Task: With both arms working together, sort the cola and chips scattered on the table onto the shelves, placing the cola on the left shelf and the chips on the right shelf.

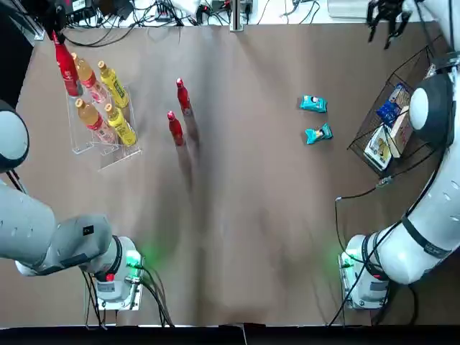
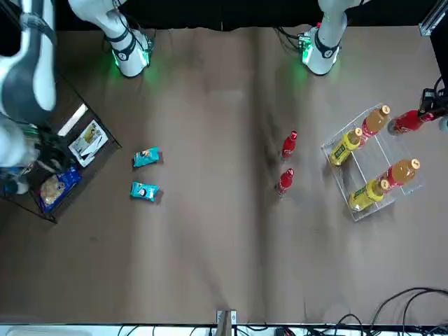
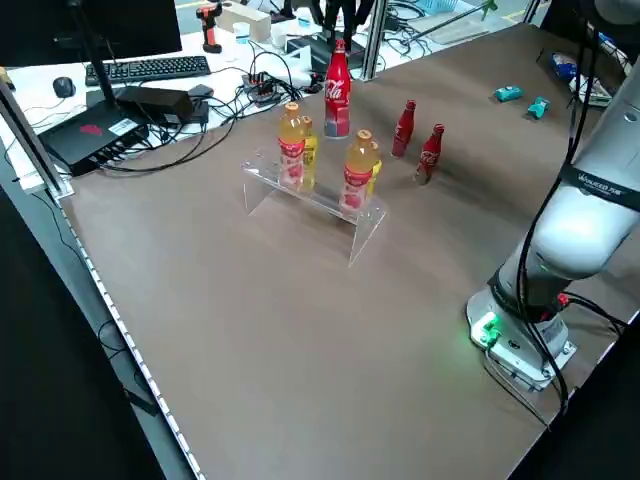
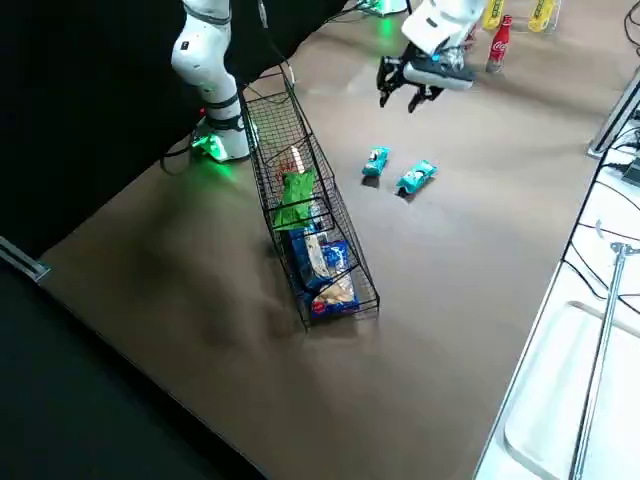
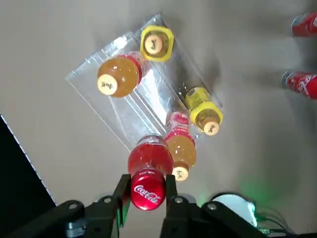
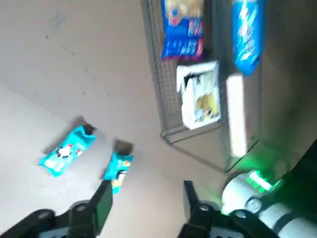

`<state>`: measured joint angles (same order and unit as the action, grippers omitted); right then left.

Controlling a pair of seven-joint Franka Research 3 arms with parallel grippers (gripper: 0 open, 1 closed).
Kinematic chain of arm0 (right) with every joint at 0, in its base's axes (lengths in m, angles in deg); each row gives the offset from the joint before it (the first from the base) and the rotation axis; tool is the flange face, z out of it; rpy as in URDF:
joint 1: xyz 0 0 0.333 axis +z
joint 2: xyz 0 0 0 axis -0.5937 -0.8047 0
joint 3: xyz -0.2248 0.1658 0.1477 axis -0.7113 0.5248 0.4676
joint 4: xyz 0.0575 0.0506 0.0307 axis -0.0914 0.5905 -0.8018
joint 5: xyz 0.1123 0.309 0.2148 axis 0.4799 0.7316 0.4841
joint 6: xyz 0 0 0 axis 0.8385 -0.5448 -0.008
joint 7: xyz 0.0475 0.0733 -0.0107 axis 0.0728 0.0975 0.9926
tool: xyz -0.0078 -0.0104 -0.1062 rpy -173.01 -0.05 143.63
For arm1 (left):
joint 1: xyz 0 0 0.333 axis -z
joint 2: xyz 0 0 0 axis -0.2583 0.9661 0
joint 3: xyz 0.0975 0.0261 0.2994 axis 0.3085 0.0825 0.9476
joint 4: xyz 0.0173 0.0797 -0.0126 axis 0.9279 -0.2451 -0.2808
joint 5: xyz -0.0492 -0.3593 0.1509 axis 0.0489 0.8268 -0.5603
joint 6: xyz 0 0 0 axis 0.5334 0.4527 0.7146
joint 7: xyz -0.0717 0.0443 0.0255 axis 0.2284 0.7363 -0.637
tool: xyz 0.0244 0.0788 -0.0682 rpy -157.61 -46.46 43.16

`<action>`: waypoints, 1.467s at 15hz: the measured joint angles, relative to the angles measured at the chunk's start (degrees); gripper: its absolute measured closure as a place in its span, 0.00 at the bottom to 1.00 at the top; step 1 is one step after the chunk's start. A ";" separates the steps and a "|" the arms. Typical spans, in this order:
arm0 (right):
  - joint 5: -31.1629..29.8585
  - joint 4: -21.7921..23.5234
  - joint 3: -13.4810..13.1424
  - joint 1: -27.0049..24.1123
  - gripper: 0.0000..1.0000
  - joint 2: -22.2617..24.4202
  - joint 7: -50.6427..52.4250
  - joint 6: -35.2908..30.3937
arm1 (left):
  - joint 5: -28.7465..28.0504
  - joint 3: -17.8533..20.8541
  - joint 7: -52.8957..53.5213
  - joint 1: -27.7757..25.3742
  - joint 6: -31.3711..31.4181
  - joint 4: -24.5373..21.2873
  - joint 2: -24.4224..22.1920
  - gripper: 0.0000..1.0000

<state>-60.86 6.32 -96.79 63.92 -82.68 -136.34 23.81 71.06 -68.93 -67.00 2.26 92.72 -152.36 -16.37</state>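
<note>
With our left hand clasping one cola by the clear stand, we needed to ease it down clear of the amber bottles, while our open right hand hung above the worktop, where two teal packets lay.

Snack packets glossy crinkled foil; stand clear glossy plastic; tabletop smooth.
</note>
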 joint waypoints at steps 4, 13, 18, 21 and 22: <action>4.20 6.23 0.18 3.82 0.32 -2.62 -13.54 5.99 | -0.06 -0.02 1.98 -2.90 7.37 -9.78 -3.96 0.68; 13.43 11.68 2.36 6.46 0.36 -15.27 -25.88 24.21 | 1.28 -0.27 2.29 -5.91 18.63 -26.85 -11.15 0.68; 13.51 12.38 4.16 6.50 0.35 -16.98 -30.81 29.49 | 1.31 -0.20 2.29 -6.07 21.96 -32.49 -13.99 0.68; 13.55 12.54 5.39 6.51 0.35 -18.81 -31.34 31.73 | 1.37 -0.19 2.29 -6.17 22.00 -32.75 -14.27 0.68; 13.55 12.57 5.63 6.51 0.36 -19.36 -31.77 32.01 | 1.47 -0.18 2.29 -6.27 22.02 -32.75 -14.27 0.67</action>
<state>-47.31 18.89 -91.16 70.43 -102.04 -168.11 55.82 72.53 -69.12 -64.71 -4.01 114.74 -185.11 -30.64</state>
